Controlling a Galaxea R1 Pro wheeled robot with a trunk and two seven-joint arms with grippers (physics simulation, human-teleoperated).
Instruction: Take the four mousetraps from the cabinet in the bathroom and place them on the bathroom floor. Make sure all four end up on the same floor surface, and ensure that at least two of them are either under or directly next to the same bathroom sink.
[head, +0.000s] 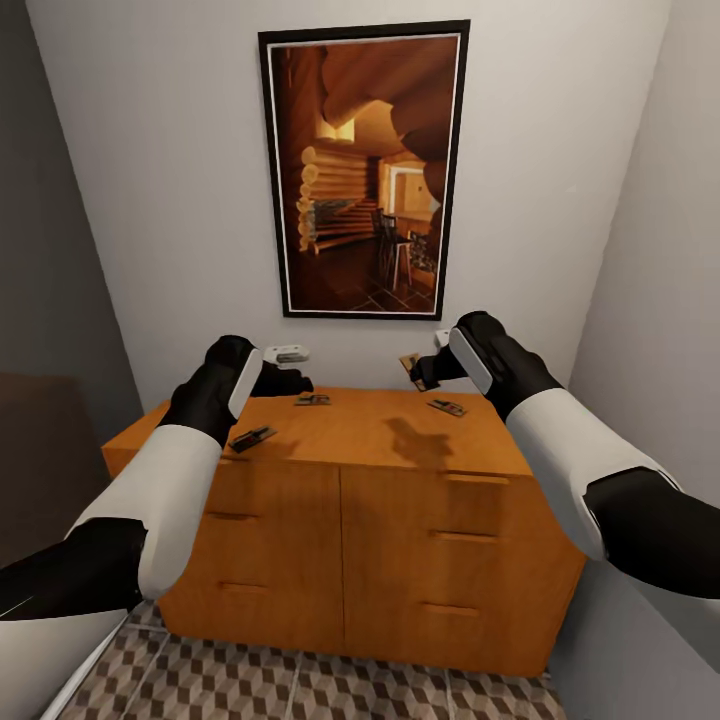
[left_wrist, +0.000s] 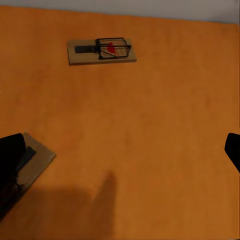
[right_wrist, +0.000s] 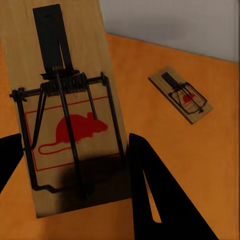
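Both arms reach over the cabinet (head: 350, 500). Right gripper (right_wrist: 75, 165) is clamped on a mousetrap (right_wrist: 70, 110), lifted near the back edge. Left gripper (left_wrist: 120, 155) hangs wide open, empty. Three mousetraps (head: 312, 400) lie on top, bare wood between them.

Four mousetraps in the head view, count them: the left-front trap (head: 252, 437), the middle trap (head: 313, 400), the right trap (head: 447, 407) and the raised trap (head: 410, 365) up at the back. One cabinet (head: 380, 440) carries six bar handles that show, three on its left half and three on its right, and there's one framed picture (head: 365, 170) on the wall. The left wrist view takes in two traps, and the right wrist view makes it two as well.
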